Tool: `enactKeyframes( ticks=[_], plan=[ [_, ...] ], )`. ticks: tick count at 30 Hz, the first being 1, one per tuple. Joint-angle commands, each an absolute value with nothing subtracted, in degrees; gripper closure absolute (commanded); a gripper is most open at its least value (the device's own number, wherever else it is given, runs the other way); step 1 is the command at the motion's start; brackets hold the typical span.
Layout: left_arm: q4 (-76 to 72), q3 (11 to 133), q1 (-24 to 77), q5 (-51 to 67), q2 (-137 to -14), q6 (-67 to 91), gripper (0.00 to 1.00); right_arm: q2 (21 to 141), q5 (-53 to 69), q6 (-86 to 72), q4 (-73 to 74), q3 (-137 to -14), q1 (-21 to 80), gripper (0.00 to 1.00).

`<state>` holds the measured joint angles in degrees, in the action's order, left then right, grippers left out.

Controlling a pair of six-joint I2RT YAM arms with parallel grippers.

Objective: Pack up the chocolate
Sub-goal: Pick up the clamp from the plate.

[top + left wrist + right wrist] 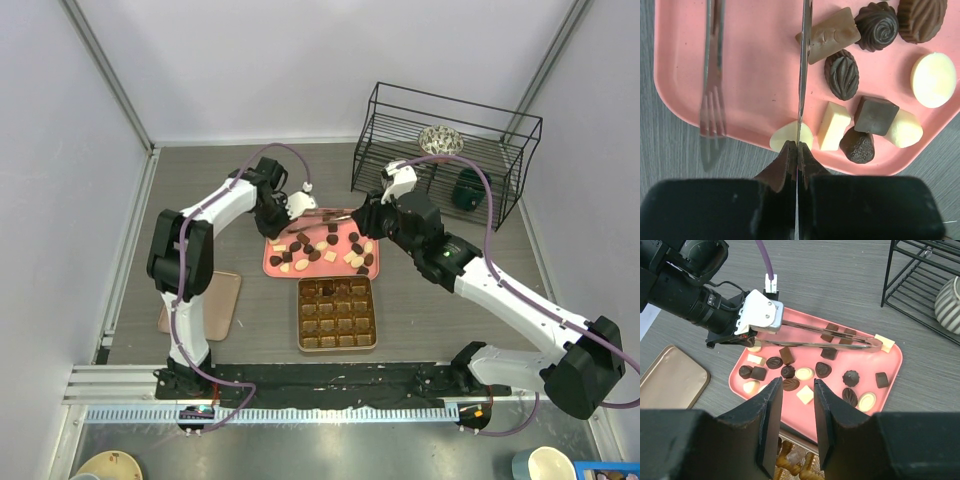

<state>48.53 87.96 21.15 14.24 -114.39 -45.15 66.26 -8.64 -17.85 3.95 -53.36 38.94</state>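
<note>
The left hand [797,148] is clamped on the tongs [830,337]; the right hand [796,390] hangs with fingers apart and empty over the pink tray [892,362]; the tongs' bent end is by a cream piece [884,343] at the tray's corner, so it may slide off onto the bench [840,280]. Counted: about twenty chocolate pieces [823,370] on the tray, one tongs, one gridded box [337,312].

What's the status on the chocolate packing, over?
Left gripper shut on tongs. Right gripper open, empty, above pink tray. Chocolates loose on tray. Tongs span the tray.
</note>
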Motion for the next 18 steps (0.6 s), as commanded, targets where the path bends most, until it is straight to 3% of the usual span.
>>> enactKeyframes(
  ticks=[1,10,18],
  plan=[
    [50.89,88.77,21.27,15.73,-113.47,-44.91,1.0,66.18,-7.38,-19.07,1.76,-53.35,39.02,0.63],
    [55.89,88.59,21.09,21.17,-108.55,-42.72,1.0,65.48,-6.51,-18.63,3.51,-54.93,39.02,0.63],
    [61.43,91.31,19.43,29.44,-102.31,-39.64,1.0,63.72,-5.1,-17.4,6.24,-57.56,39.02,0.56]
  ],
)
